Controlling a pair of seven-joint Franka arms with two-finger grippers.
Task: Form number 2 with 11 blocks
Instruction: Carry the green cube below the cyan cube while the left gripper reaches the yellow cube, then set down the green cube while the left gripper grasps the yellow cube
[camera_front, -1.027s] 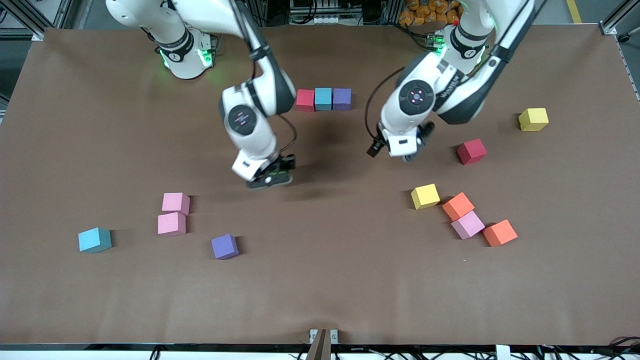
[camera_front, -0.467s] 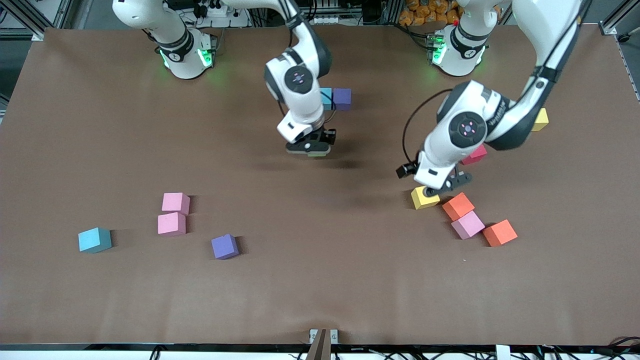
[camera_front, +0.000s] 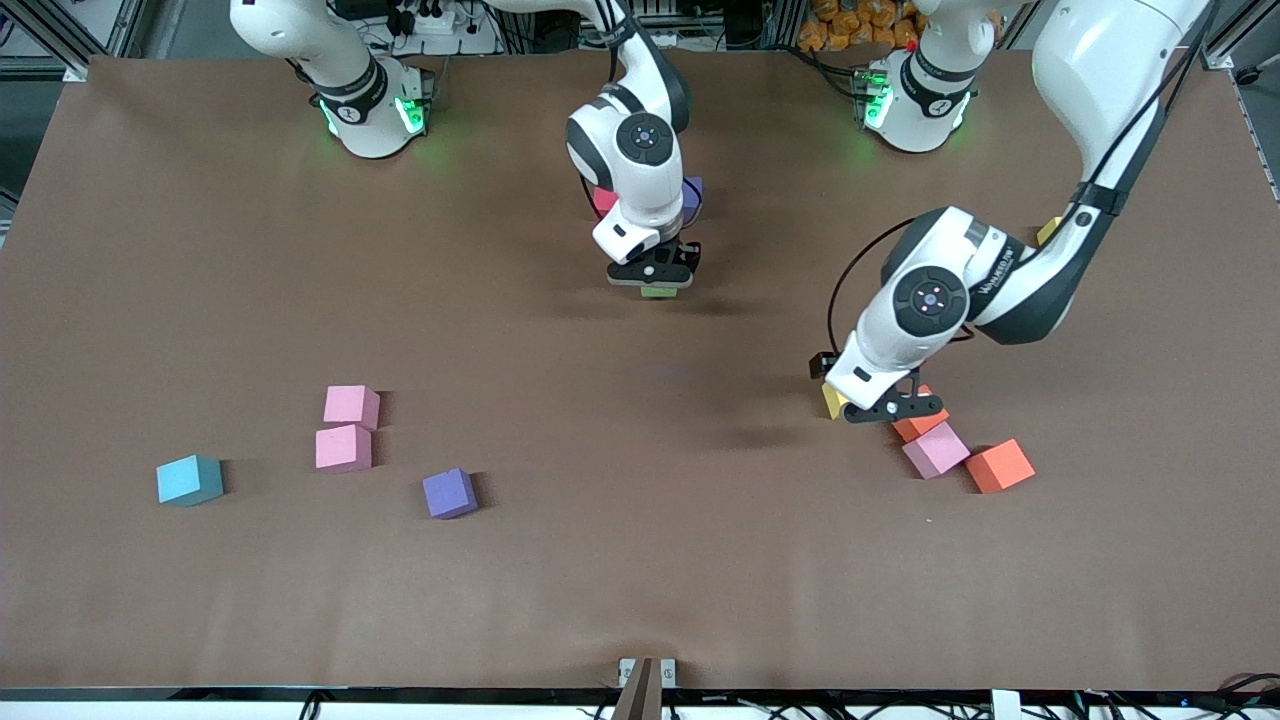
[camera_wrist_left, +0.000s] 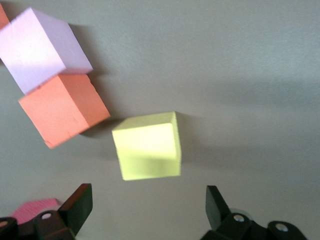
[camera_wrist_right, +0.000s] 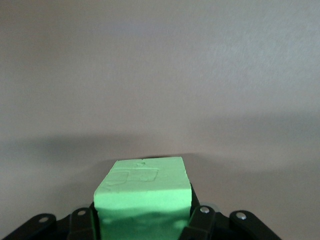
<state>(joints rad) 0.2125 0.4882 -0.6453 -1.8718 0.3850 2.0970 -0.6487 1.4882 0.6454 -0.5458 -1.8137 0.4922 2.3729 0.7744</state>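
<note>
Green block (camera_wrist_right: 143, 192) sits clenched in the right gripper's (camera_front: 655, 277) fingers, over the table (camera_front: 640, 560) beside the started row (camera_front: 690, 195); lower it square. Left gripper (camera_front: 885, 408), fingers spread, hovers over the yellow block (camera_wrist_left: 148, 146); centre before closing.

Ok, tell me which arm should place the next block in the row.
Right. The right gripper already holds the green block and hangs beside the row. The left gripper is open, only over the yellow block.
</note>
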